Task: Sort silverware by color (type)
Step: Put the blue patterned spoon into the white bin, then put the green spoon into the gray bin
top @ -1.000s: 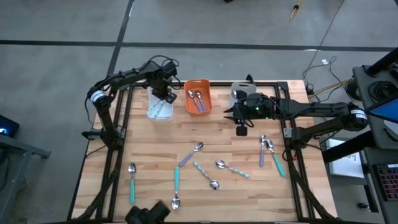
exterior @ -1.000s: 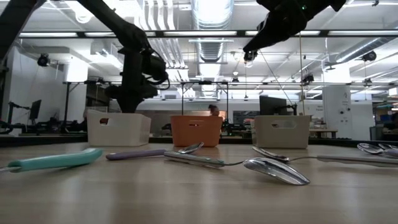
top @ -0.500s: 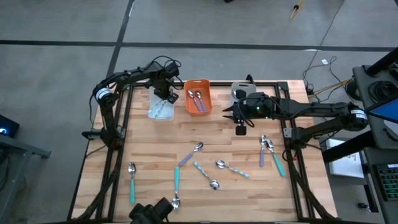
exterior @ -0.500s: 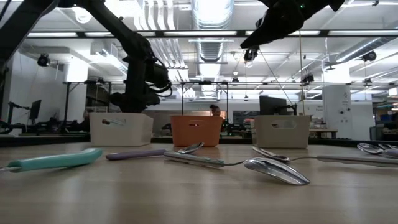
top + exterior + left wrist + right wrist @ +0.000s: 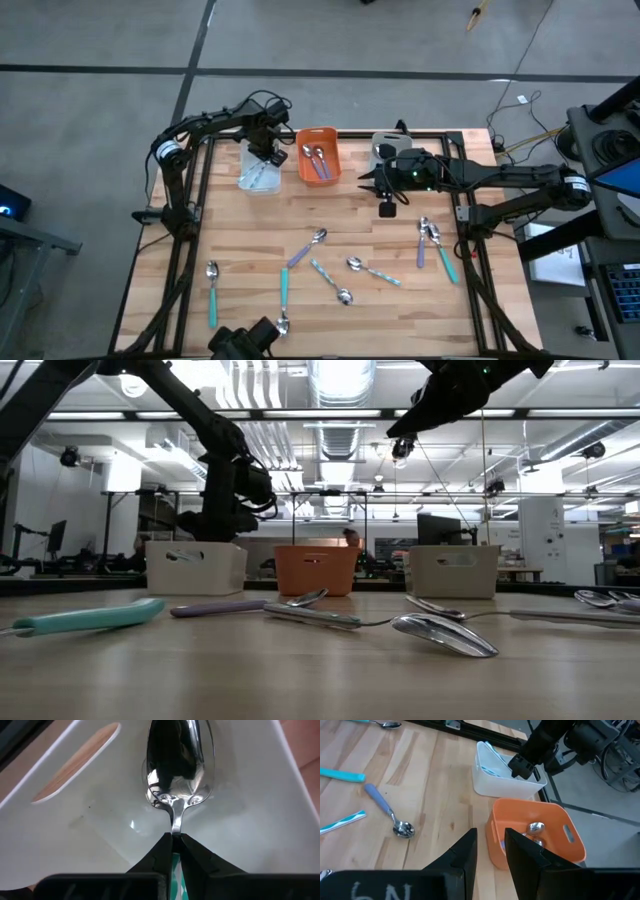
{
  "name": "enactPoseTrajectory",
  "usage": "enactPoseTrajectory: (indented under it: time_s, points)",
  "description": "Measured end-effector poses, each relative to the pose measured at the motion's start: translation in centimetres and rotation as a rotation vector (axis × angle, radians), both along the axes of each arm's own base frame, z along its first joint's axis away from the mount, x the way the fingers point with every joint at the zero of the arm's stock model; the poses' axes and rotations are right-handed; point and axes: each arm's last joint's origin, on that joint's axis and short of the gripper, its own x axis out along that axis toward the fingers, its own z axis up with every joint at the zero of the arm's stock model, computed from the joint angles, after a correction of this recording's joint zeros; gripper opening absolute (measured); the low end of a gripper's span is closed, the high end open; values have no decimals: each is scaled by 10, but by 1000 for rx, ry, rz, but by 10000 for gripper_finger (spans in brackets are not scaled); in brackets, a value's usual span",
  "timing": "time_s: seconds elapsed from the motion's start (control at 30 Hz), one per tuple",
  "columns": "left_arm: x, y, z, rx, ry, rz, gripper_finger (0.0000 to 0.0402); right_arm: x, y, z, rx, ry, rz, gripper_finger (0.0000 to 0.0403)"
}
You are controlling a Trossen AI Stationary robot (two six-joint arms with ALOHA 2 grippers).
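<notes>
High view shows my left gripper [image 5: 268, 152] down inside the white bin [image 5: 250, 180], jaws pinching a spoon [image 5: 177, 775] by its neck — bowl resting on the bin floor, not yet let go. My right gripper [image 5: 372, 182] waits over the table [image 5: 240, 250] near the orange bin [image 5: 317, 157], jaws a little apart, holding nothing. A few spoons lie binned; roughly seven more spoons [image 5: 330, 270] sit scattered — I judge the sorting under halfway.
</notes>
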Motion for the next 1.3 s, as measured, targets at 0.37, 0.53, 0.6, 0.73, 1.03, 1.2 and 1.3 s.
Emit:
enactPoseTrajectory:
  time_s: [0.37,0.53,0.6,0.73,1.03,1.2,1.3]
  points:
    - [-1,-1,4,1,-4,-73,79,0,0,0,16,-5,-9,91]
    - [-2,-7,22,42,-41,-123,95,0,0,0,53,-13,-29,91]
    - [-3,-10,32,68,-63,-153,97,0,0,0,80,-18,-44,91]
    - [-7,-15,54,133,-116,-191,98,0,0,0,147,-30,-81,91]
    - [-21,-40,62,209,-187,-216,98,-2,0,-13,297,-17,-166,91]
    - [-27,-66,48,283,-278,-213,98,-3,1,-20,393,-13,-228,91]
    - [-28,-85,45,353,-366,-244,98,-3,0,-19,481,-35,-285,90]
